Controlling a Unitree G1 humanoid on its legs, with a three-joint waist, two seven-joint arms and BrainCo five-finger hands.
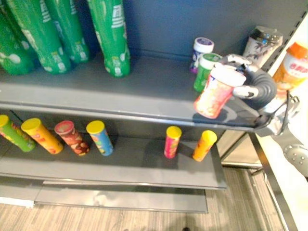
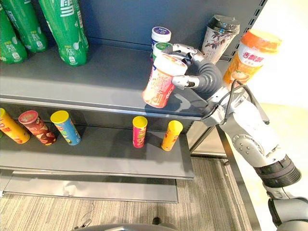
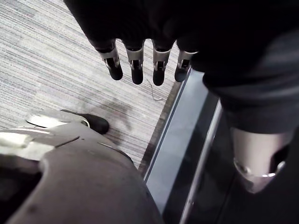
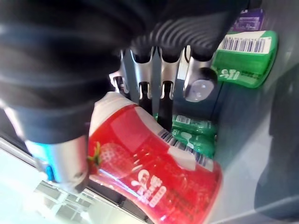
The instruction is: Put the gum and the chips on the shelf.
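the green bottles (image 1: 43, 38) at the upper left of the frame are cut off by its top edge, and the red gum tub (image 1: 217, 91) hides part of the green gum tub (image 1: 202, 77) behind it.

A red, strawberry-print gum bottle (image 1: 217, 91) with a white lid leans lid-back in the curled fingers of the right hand (image 1: 250, 84), low over the upper shelf's (image 1: 120, 91) front right corner. On the lower shelf (image 1: 134, 166), a pink chips tube (image 1: 172, 141) and an orange chips tube (image 1: 204, 145) stand near each other, both yellow-lidded.
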